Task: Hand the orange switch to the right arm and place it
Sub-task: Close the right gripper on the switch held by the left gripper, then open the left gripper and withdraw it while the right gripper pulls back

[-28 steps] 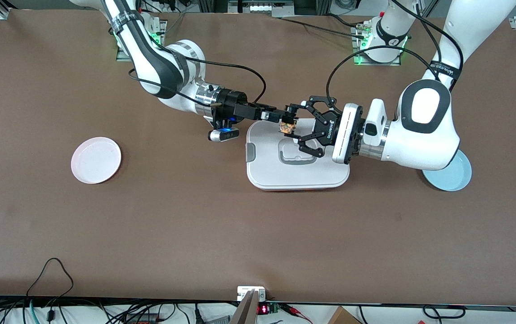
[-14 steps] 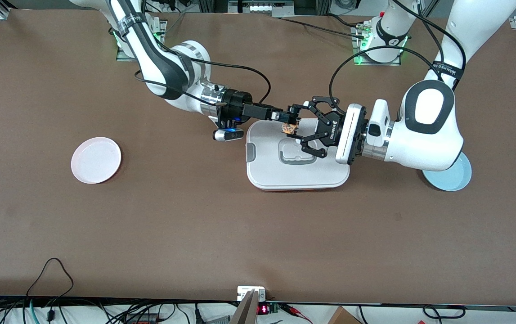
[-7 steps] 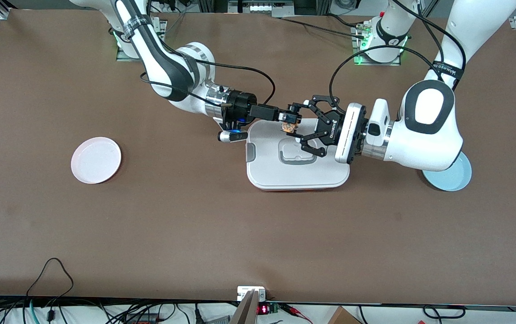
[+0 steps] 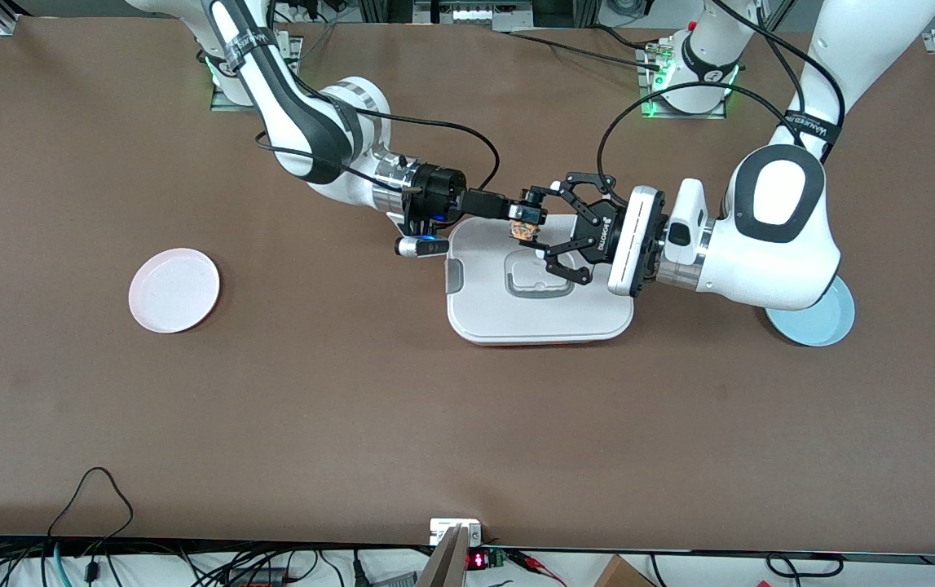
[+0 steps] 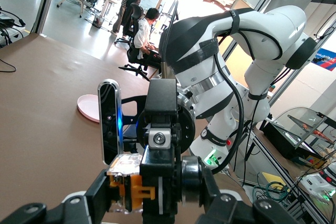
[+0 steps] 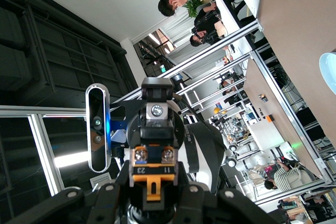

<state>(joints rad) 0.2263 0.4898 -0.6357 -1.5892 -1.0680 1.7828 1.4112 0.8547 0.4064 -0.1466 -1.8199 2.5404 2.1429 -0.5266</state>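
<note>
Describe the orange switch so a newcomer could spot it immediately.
Find the white lidded box mid-table. Over its edge nearest the robot bases, the left gripper and right gripper meet. The orange switch sits between them, the only tiny orange-and-black part there.

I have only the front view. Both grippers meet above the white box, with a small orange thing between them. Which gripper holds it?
Observer: The left wrist view shows the left gripper, over the white box, clamping the orange switch end to end.
Operator: And the right gripper?
Observer: There, the right gripper faces the camera and crosses the switch's middle.
Operator: Any marking?
Observer: The right wrist view shows 23 and 11 printed on its end.
</note>
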